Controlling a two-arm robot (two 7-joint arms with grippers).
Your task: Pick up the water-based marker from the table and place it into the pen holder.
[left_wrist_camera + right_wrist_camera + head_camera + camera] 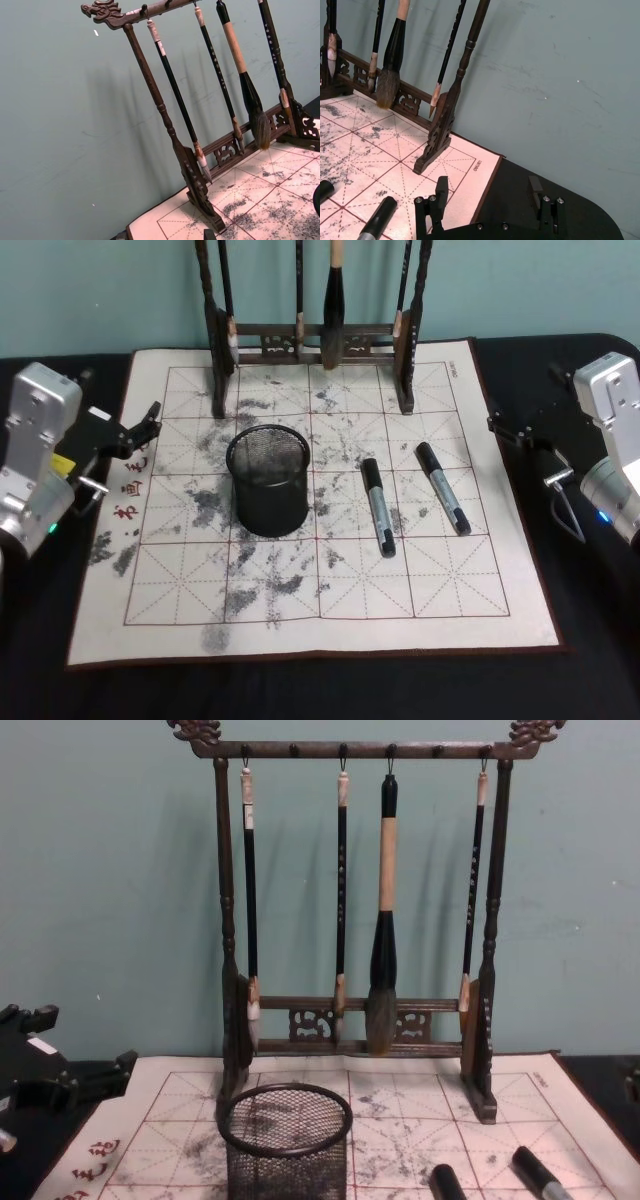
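Note:
Two water-based markers with black caps and grey barrels lie on the gridded mat (470, 590). One marker (378, 507) is just right of the pen holder (267, 480), a black wire-mesh cup standing upright and holding nothing. The other marker (442, 487) lies farther right. Their caps also appear in the chest view (447, 1183) and in the right wrist view (377, 220). My left gripper (118, 393) hovers open off the mat's left edge. At the mat's right edge my right gripper (488, 187) is open too, its fingers wide apart.
A tall dark wooden brush rack (315, 340) with several hanging brushes stands at the back of the mat, before a teal wall. The dark table (300, 690) surrounds the mat.

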